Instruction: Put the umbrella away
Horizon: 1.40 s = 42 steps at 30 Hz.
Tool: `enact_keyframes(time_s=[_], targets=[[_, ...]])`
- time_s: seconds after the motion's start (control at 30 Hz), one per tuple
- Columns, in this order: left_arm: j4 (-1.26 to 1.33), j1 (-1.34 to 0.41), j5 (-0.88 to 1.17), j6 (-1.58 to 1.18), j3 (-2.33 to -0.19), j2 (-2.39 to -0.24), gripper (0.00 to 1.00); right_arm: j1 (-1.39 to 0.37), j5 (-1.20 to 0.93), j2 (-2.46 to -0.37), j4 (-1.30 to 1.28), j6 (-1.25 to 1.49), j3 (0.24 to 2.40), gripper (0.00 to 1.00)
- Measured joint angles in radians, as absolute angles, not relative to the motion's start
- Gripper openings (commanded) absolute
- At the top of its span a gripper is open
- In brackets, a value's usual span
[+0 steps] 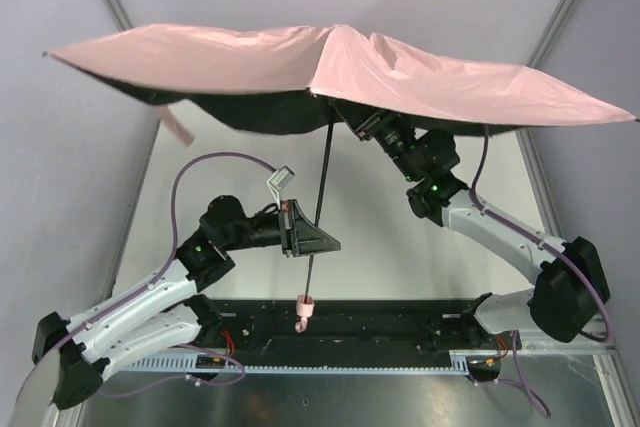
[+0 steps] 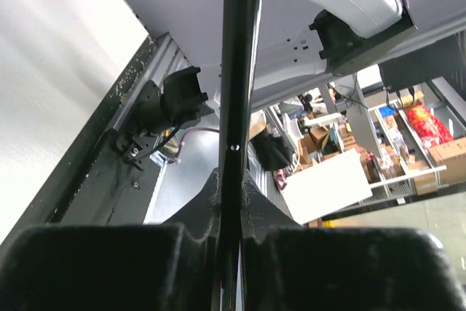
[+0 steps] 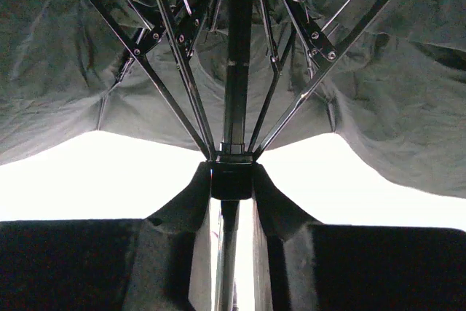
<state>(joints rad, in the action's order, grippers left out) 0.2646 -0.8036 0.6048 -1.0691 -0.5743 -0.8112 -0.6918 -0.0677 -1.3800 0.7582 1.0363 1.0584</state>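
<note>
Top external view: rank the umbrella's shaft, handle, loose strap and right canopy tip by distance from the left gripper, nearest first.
From the left gripper:
1. shaft: clamped between its fingers.
2. handle: just below, toward the arm bases.
3. strap: up and to the left, dangling.
4. right canopy tip: far right, farthest of the four.

Past your left fingers (image 2: 95, 267) you see shelves (image 2: 419, 172) full of boxes (image 2: 445, 152). Pale walls (image 1: 60, 197) stand around the white table (image 1: 380, 247) under your fingers.
</note>
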Motion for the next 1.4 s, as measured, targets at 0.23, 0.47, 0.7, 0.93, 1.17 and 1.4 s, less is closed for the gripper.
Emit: enact_keyframes(time_s=[0.23, 0.47, 0.7, 0.93, 1.17, 1.4], targets=[[0.253, -0.76, 0.701, -1.045, -0.619, -0.841, 0.2, -0.662, -0.033, -1.299, 0.744, 1.031, 1.024, 0.0], [0.307, -0.721, 0.59, -1.084, -0.58, -0.824, 0.68, -0.624, -0.058, -1.306, 0.707, 1.116, 1.016, 0.0], [0.31, -0.829, 0.513, -1.1, -0.448, -0.746, 0.81, -0.595, -0.05, -1.359, 0.722, 1.16, 1.021, 0.0], [0.311, -0.972, 0.47, -1.081, -0.453, -0.799, 0.14, -0.588, -0.03, -1.395, 0.706, 1.152, 1.047, 0.0], [0.207, -0.909, 0.49, -1.028, -0.511, -0.82, 0.0, -0.564, -0.03, -1.393, 0.543, 1.097, 1.12, 0.0], [0.042, -0.67, 0.587, -0.99, -0.696, -0.864, 0.0, -0.791, 0.099, -1.306, 0.498, 1.093, 0.952, 0.0]])
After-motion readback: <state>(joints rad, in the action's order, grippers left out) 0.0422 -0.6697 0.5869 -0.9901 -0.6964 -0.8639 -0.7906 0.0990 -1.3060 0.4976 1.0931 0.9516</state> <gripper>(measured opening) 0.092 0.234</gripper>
